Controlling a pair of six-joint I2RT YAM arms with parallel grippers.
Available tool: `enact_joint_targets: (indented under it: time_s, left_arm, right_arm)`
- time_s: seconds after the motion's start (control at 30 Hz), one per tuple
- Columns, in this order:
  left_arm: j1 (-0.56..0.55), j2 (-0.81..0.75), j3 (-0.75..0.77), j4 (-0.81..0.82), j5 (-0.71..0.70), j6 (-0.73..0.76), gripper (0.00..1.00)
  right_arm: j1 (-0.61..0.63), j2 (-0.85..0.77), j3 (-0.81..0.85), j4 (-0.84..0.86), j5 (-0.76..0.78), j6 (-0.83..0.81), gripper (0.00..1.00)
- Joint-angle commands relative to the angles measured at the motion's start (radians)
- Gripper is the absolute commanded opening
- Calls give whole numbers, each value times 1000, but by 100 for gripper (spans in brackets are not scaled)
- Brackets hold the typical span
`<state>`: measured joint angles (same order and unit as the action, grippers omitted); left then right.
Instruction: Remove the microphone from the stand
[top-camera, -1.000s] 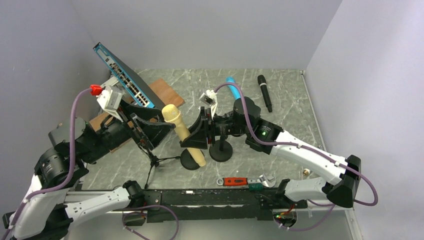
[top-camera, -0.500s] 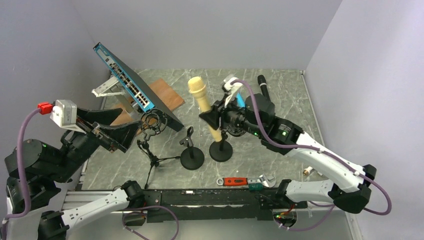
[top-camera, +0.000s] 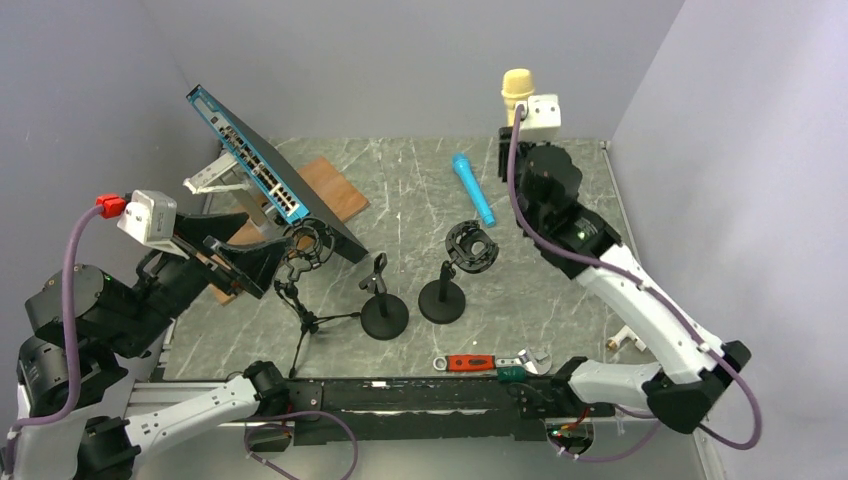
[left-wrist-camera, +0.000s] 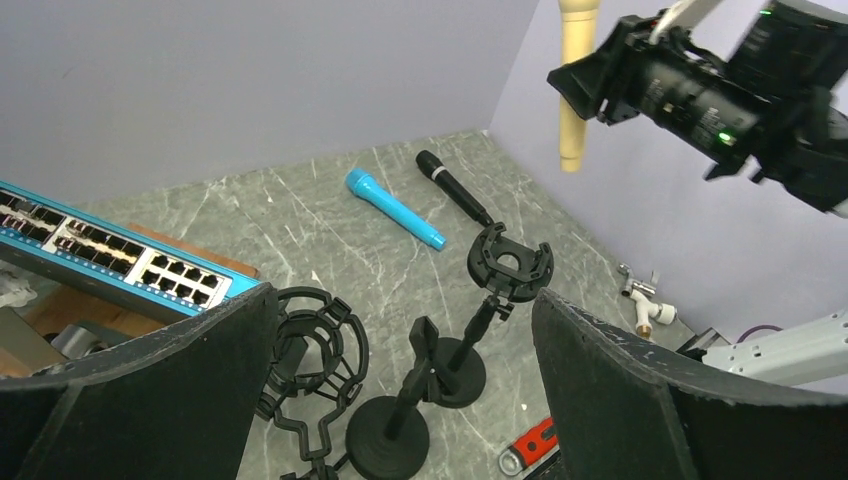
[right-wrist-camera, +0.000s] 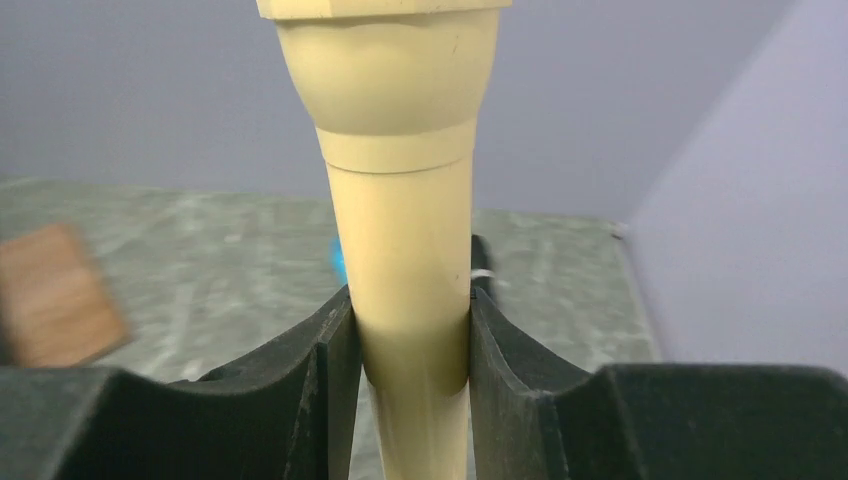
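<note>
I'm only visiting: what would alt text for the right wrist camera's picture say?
A cream microphone fills the middle of the picture, upright and pinched between two black fingers. Behind it, out of focus, are a grey marbled table, a brown board at the left and a pale violet wall.

The robot's black-and-white left arm (top-camera: 95, 320) sits folded back above its base on the near left, with the wrist about level and turned inward. The left gripper (left-wrist-camera: 400, 300) has its two broad black fingers (left-wrist-camera: 170, 390) spread wide apart and nothing between them. The black-and-white right arm (top-camera: 640, 300) stretches high and far from its base, bent at the elbow, with the wrist about level. The right gripper (right-wrist-camera: 410, 320) is clamped on the handle of a cream plastic microphone (right-wrist-camera: 400, 190), held upright with its head uppermost.
</note>
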<state>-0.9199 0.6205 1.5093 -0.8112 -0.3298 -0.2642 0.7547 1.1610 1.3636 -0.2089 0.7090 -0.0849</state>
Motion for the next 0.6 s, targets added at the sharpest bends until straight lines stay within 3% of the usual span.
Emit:
enact_joint_targets:
  time_s: [0.0,0.3,0.57]
  left_arm:
    - [-2,11,0,9,-6,15,100]
    - [-3,17,-2,-13,-20,17,99]
    - [-3,23,-7,-19,-40,27,99]
  right_arm:
    - [-162,74,40,33,39,-71,1]
    - [-413,506,205,-118,-95,-78,0]
    - [-505,886,448,-252,-338,-55,0]
